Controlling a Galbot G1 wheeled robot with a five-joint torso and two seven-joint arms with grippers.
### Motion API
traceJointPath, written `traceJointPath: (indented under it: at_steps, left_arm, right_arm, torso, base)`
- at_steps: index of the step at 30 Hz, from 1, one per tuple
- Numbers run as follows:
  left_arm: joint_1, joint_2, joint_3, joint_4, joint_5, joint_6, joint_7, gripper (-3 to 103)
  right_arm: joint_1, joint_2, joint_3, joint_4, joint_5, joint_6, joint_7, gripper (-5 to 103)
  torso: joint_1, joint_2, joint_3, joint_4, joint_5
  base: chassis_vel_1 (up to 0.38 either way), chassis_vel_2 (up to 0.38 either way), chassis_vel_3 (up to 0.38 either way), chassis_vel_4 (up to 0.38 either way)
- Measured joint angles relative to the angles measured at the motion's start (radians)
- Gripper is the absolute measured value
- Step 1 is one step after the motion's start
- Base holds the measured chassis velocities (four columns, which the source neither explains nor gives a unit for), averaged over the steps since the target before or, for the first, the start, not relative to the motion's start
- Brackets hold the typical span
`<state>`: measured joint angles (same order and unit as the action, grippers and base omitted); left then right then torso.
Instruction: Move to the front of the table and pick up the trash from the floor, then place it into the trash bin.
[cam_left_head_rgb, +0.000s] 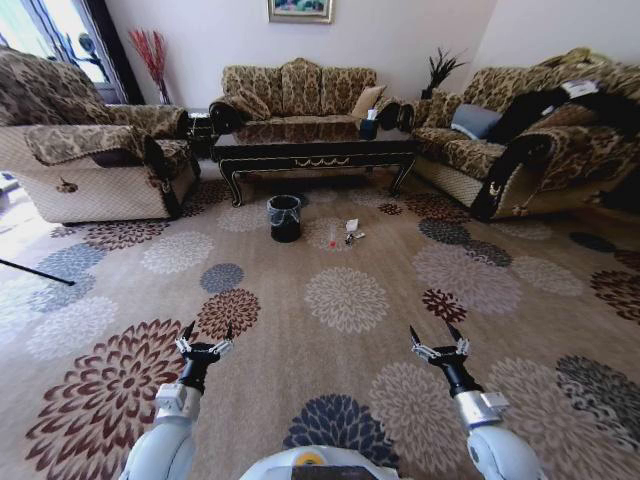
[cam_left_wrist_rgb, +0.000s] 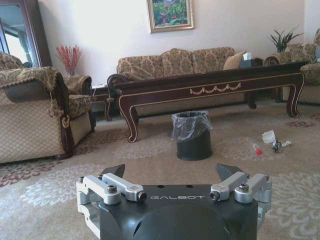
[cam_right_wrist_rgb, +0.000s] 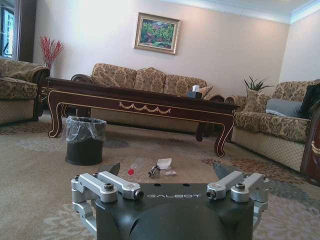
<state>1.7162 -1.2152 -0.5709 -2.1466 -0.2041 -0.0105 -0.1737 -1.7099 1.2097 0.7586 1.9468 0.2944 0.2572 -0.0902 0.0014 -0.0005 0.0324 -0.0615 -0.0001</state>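
The robot stands well back on the flowered carpet (cam_left_head_rgb: 340, 300), facing the long dark coffee table (cam_left_head_rgb: 315, 150) at the far side of the room. Both arms are held low in front of the body. The left gripper (cam_left_head_rgb: 205, 335) and the right gripper (cam_left_head_rgb: 437, 337) hover above the carpet, each with its fingers spread wide and nothing between them.

The black bin (cam_left_head_rgb: 285, 217) with its clear liner stands on the carpet just in front of the table, toward the table's left end. The trash lies on the floor to the right of the bin, near it but apart: from the head camera it reads as a pale scrap (cam_left_head_rgb: 352, 226) beside a faint bottle (cam_left_head_rgb: 332, 237) and a small dark bit.

The left wrist camera looks past the released left gripper (cam_left_wrist_rgb: 171, 172) and shows the bin (cam_left_wrist_rgb: 193, 136) from low down, with the table's gold scroll ornament (cam_left_wrist_rgb: 215, 89) above it and the litter off to one side as a white scrap (cam_left_wrist_rgb: 269, 136) and a red cap (cam_left_wrist_rgb: 258, 150).

The right wrist camera, over the spread right gripper (cam_right_wrist_rgb: 167, 170), gives the closest look at the litter: a clear bottle with a red cap (cam_right_wrist_rgb: 134, 168) lying flat, the crumpled white paper (cam_right_wrist_rgb: 163, 163) and a small dark object (cam_right_wrist_rgb: 153, 171) touching or nearly touching each other. The bin (cam_right_wrist_rgb: 85, 140) stands apart from them, and a tissue box (cam_right_wrist_rgb: 194, 93) sits on the tabletop.
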Motion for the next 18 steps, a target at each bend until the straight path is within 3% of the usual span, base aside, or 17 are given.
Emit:
traceJointPath:
  at_steps: [12,13,14,18]
  left_arm:
    - [0.001,-0.003,0.003,0.019,0.011,-0.041,-0.01,100]
    - [-0.003,-0.005,0.007,0.035,0.015,-0.109,-0.014,100]
    - [-0.004,-0.006,0.006,0.039,0.014,-0.126,-0.014,100]
    - [-0.006,-0.008,0.001,0.047,0.017,-0.138,-0.015,100]
  right_arm:
    - [-0.002,0.002,0.0,0.0,0.0,0.0,-0.009,100]
    - [-0.002,0.002,0.0,0.0,0.0,0.0,-0.011,100]
    - [-0.003,0.003,0.0,0.0,0.0,0.0,-0.013,100]
    - [-0.004,0.004,-0.001,-0.002,-0.009,0.0,-0.014,100]
  torso:
    - [-0.001,0.0,-0.005,0.0,0.0002]
    - [-0.001,0.0,-0.004,0.0,0.0]
    - [-0.001,0.0,-0.004,-0.0001,0.0]
    - [-0.001,0.0,-0.002,-0.0001,0.0001]
  base:
    - [0.0,0.0,0.0,0.0]
    - [0.0,0.0,0.0,0.0]
    - [0.0,0.0,0.0,0.0]
    - [0.0,0.0,0.0,0.0]
